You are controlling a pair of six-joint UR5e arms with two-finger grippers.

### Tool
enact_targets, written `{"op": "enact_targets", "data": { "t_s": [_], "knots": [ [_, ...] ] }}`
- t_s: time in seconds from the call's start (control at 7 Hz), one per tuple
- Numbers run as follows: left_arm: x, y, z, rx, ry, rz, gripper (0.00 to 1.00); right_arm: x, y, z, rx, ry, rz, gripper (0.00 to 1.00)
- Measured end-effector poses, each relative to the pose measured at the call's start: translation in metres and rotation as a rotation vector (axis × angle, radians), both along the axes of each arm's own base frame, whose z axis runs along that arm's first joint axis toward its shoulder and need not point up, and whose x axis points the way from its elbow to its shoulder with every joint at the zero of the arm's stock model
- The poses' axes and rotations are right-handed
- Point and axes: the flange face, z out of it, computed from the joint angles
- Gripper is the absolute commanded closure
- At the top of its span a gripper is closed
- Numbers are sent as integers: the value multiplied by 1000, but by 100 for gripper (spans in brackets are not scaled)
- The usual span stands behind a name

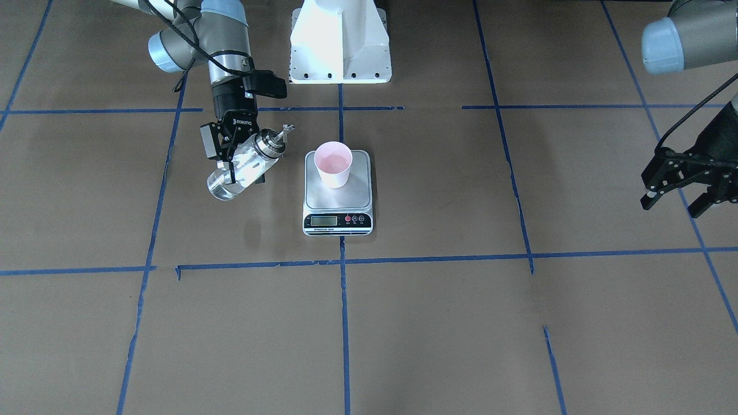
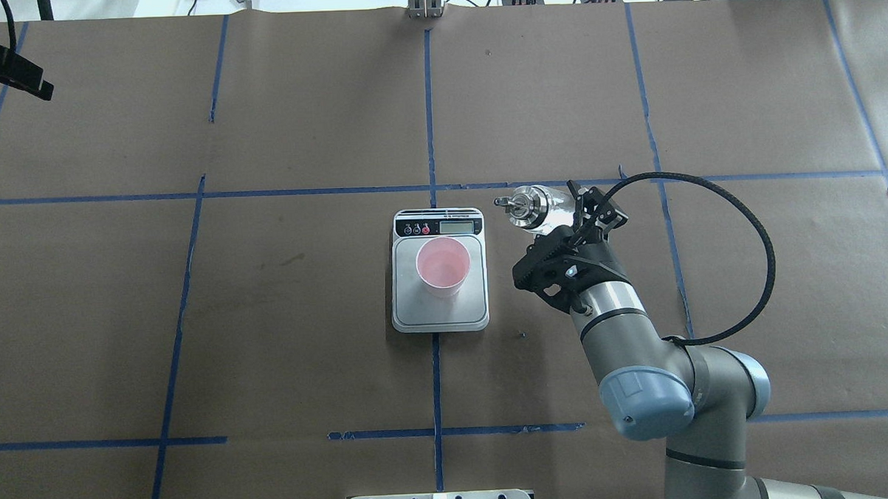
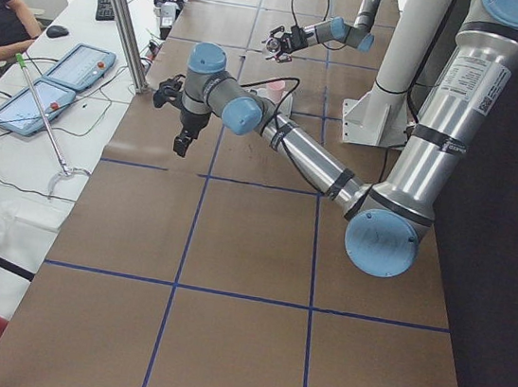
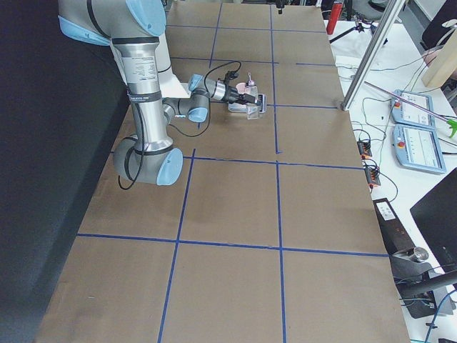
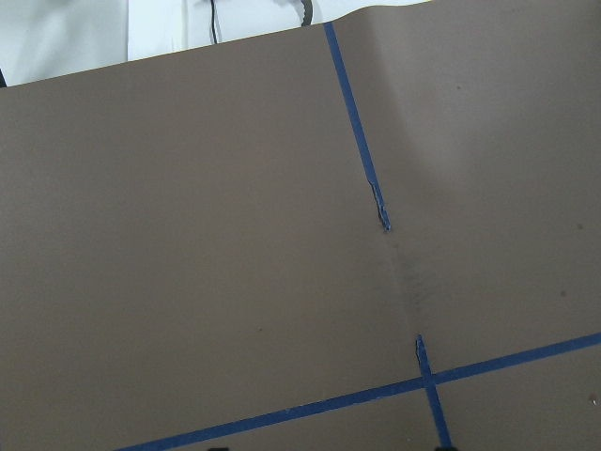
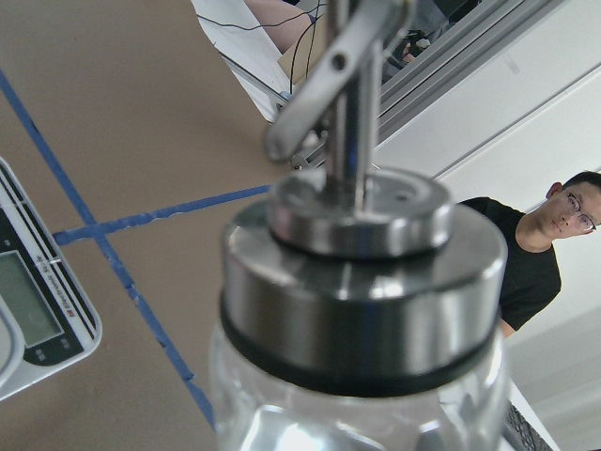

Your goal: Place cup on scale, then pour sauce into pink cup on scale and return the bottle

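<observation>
The pink cup (image 1: 333, 164) (image 2: 442, 266) stands upright on the silver plate of the scale (image 1: 337, 200) (image 2: 417, 313). My right gripper (image 1: 235, 167) (image 2: 565, 219) is shut on the clear glass bottle (image 1: 245, 168) (image 2: 540, 204), holding it tilted in the air beside the scale. Its metal cap and spout (image 6: 357, 235) point toward the scale, short of the cup. The sauce is clear and hard to make out through the glass. Far off to the side, my left gripper (image 1: 671, 207) (image 2: 11, 71) hangs open and holds nothing.
Brown paper with blue tape lines (image 5: 357, 132) covers the table. The white robot base (image 1: 340, 43) stands behind the scale. A person (image 6: 535, 254) sits past the table's end, where tablets (image 3: 54, 81) lie on a side bench.
</observation>
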Motion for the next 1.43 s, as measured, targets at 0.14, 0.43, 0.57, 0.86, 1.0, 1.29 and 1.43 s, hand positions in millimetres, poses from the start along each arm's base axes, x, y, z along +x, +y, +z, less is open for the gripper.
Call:
{"op": "enact_targets", "data": {
  "t_s": [0.14, 0.43, 0.57, 0.86, 1.0, 1.29, 1.43],
  "knots": [
    [0, 0, 0, 1, 0, 0, 21, -2, 0, 0, 21, 79, -5, 100],
    [0, 1, -1, 3, 1, 0, 21, -8, 1, -3, 44, 201, -8, 100],
    [0, 1, -2, 4, 1, 0, 21, -14, 5, -7, 59, 274, -1, 100],
    [0, 1, -3, 7, 2, 0, 21, -27, 13, -16, 90, 404, 8, 100],
    [-1, 1, -4, 7, 2, -1, 21, -31, 17, -16, 105, 466, 12, 100],
    [-1, 2, -4, 9, 2, -1, 21, -34, 19, -13, 121, 554, 18, 100],
    [-1, 2, -4, 9, 2, -1, 21, -37, 19, -16, 123, 581, 23, 100]
  ]
}}
